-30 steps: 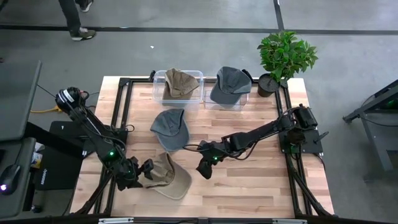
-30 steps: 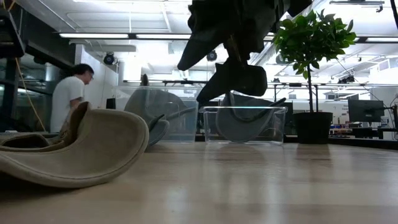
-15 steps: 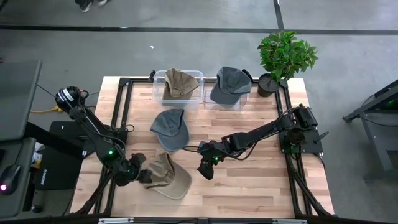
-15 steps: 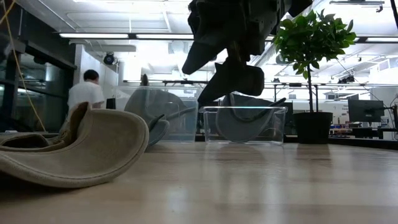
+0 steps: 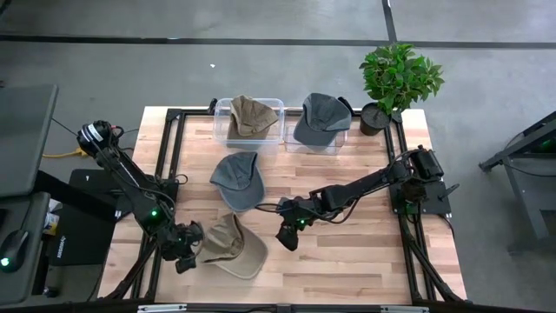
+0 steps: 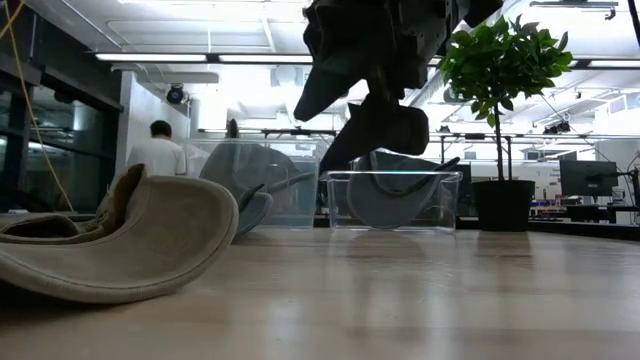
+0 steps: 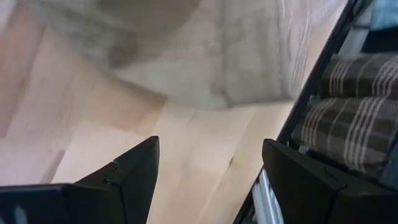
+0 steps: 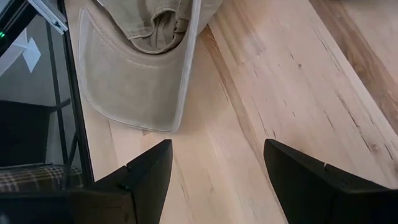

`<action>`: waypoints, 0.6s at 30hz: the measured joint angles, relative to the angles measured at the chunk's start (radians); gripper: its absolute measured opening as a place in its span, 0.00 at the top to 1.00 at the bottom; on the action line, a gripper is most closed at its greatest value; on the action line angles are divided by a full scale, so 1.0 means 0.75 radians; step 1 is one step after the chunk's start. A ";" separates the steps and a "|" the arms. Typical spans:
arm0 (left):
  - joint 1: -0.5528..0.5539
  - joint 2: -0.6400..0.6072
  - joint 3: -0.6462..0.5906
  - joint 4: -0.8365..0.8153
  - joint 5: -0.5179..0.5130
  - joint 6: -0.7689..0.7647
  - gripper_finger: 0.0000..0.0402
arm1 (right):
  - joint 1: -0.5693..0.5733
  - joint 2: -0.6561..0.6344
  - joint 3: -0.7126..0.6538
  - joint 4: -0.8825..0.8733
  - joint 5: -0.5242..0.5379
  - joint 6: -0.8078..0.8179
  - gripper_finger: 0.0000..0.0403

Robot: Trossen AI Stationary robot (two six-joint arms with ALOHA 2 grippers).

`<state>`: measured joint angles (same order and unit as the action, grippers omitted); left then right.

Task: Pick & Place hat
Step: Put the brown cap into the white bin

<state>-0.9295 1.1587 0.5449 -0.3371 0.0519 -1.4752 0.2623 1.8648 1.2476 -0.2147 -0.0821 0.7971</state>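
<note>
High view: left arm runs from its base at the table's left edge down toward the near-left corner; left gripper [image 5: 185, 255] sits low there, just beside the tan hat [image 5: 234, 246], at its left side. Can't tell from above whether it touches. Right arm stretches from the right edge across to mid-table, elbow low; right gripper [image 5: 286, 238] hangs near centre, to the right of the tan hat, apart from it. A grey hat [image 5: 236, 179] lies on the table [image 5: 365, 252] between the tan hat and the bins. Left bin [image 5: 222, 126] holds another tan hat, right bin [image 5: 295, 141] a grey one. Plant [image 5: 398, 80] at the far-right corner.

Low view: tan hat [image 6: 120, 245] lies upside down at left, brim curled up. A dark gripper hangs from above at centre, clear of the tabletop. Bins and plant [image 6: 500, 110] behind; a person [image 6: 158, 152] stands in the room beyond.

Left wrist view: fingers [image 7: 134, 171] spread apart, nothing between them, just bare wood. Tan fabric [image 7: 205, 56] ahead of the tips, not touched.

Right wrist view: fingers [image 8: 152, 171] wide apart, holding nothing. Tan hat [image 8: 140, 74] lies ahead, inside facing up, near the table's frame [image 8: 71, 93].
</note>
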 joint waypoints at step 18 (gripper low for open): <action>-0.001 0.000 0.001 -0.024 -0.179 0.470 0.34 | 0.000 0.000 0.000 -0.040 0.057 0.020 0.38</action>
<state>-0.9298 1.1587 0.5453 -0.3549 -0.0820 -1.1227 0.2623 1.8648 1.2476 -0.2447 -0.0393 0.8125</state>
